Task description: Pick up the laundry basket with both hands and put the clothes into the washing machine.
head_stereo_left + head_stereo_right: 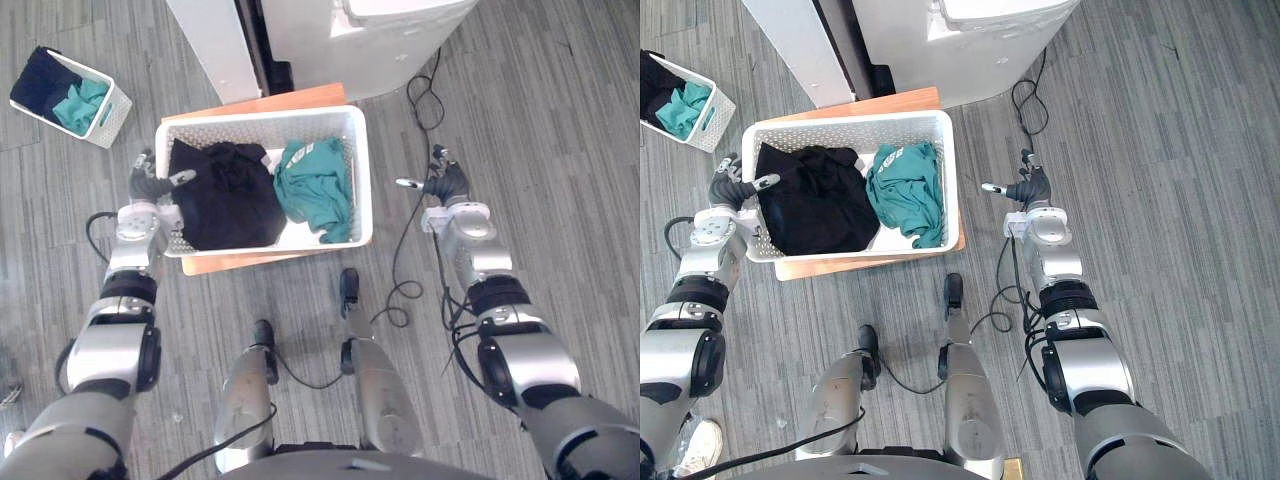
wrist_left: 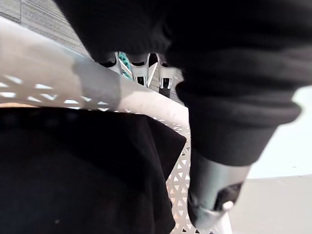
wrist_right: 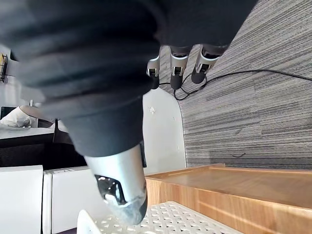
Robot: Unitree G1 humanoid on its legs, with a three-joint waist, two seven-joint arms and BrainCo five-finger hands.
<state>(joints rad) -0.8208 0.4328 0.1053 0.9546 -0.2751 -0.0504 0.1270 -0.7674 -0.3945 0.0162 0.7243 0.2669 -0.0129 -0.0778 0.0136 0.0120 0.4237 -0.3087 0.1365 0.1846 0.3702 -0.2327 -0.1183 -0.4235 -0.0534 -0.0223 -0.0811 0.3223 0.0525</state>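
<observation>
A white perforated laundry basket (image 1: 260, 118) rests on a low wooden board (image 1: 300, 97) in front of the white washing machine (image 1: 400, 40). It holds a black garment (image 1: 225, 195) on its left side and a green garment (image 1: 315, 185) on its right. My left hand (image 1: 150, 185) is at the basket's left rim (image 2: 48, 78): straight fingers (image 2: 139, 66) outside the wall, thumb (image 2: 214, 190) inside over the black cloth. My right hand (image 1: 447, 182) hovers open to the right of the basket, a gap away, thumb (image 3: 122, 180) pointing toward it.
A smaller white basket (image 1: 112, 112) with dark and teal clothes sits on the floor at the far left. A tall white panel (image 1: 215, 45) stands left of the machine. Grey plank floor (image 1: 560, 150) spreads out to the right.
</observation>
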